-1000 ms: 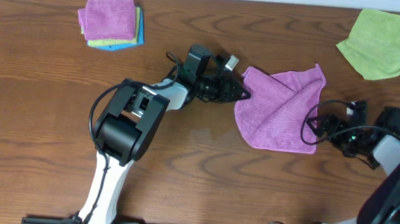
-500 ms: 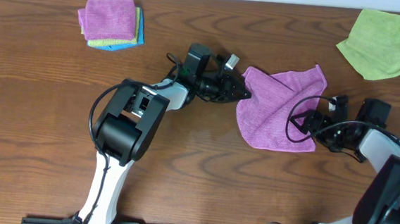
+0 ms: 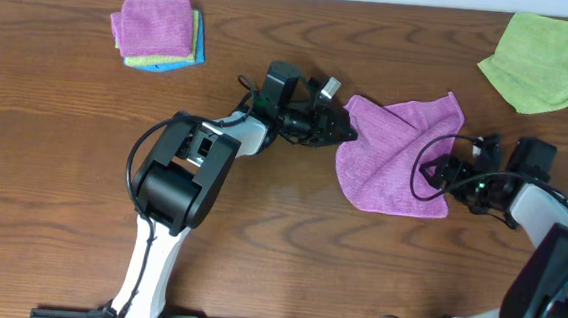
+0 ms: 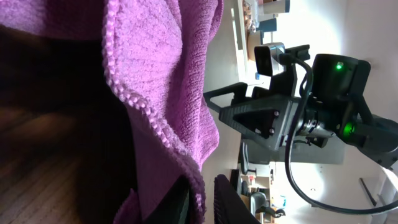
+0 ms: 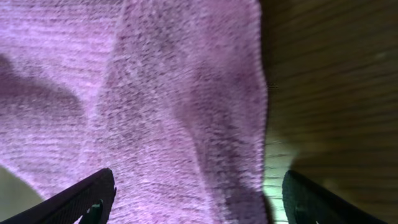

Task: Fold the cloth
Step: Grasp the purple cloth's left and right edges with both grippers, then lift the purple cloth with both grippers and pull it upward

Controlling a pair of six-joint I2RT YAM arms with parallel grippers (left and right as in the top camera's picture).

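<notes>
The cloth, purple and fuzzy, lies crumpled on the wooden table right of centre. My left gripper is at its left corner, shut on the beaded hem. In the left wrist view the cloth hangs across the frame, and its edge runs down between the two dark fingertips of the left gripper. My right gripper stands open over the cloth's right edge. In the right wrist view the cloth fills the space between the widely spread jaws of the right gripper, with nothing pinched.
A stack of folded cloths, purple on top, sits at the back left. A lime-green cloth lies at the back right. Bare wood shows just right of the cloth's edge. The right arm faces the left wrist camera.
My right gripper has slid left from beside the cloth onto its right edge. The left gripper has closed tighter on the corner and stayed in place.
</notes>
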